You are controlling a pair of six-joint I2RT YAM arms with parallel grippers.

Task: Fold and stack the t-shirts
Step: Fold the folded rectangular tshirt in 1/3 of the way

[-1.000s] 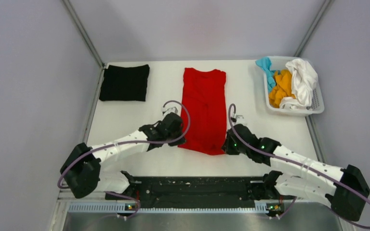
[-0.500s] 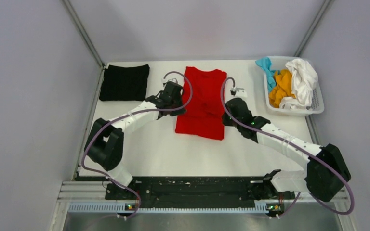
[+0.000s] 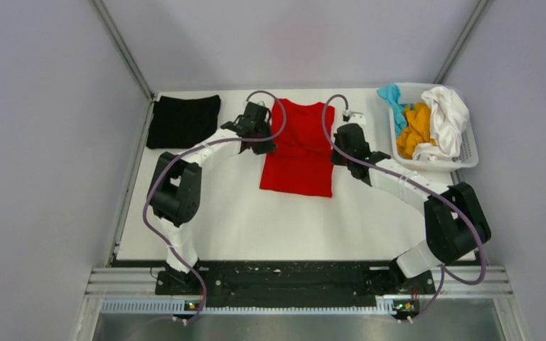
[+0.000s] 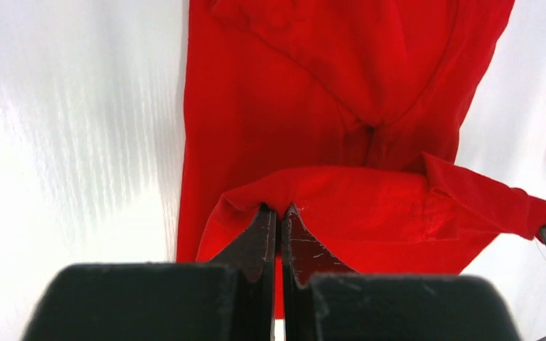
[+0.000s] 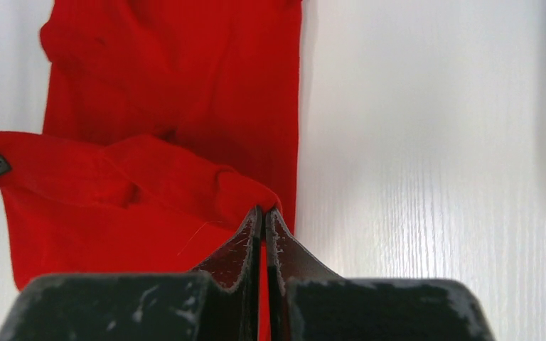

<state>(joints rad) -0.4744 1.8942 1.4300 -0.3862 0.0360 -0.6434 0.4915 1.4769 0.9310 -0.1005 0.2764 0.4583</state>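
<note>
Folding the red shirt: left claw and right claw are each pinching its lifted hem; the next move is likely calling for laying it across the shirt's middle.

Red t-shirt: bright, plain, no print. Black t-shirt: solid, plain. Basket: white, slotted. Inside it: white t-shirt, orange t-shirt, teal t-shirt, all plain. Table: white, faint grain streaks. Left gripper, right gripper: black, pale scuffs. Left arm, right arm: white links, black joints. Walls: pale grey.
</note>
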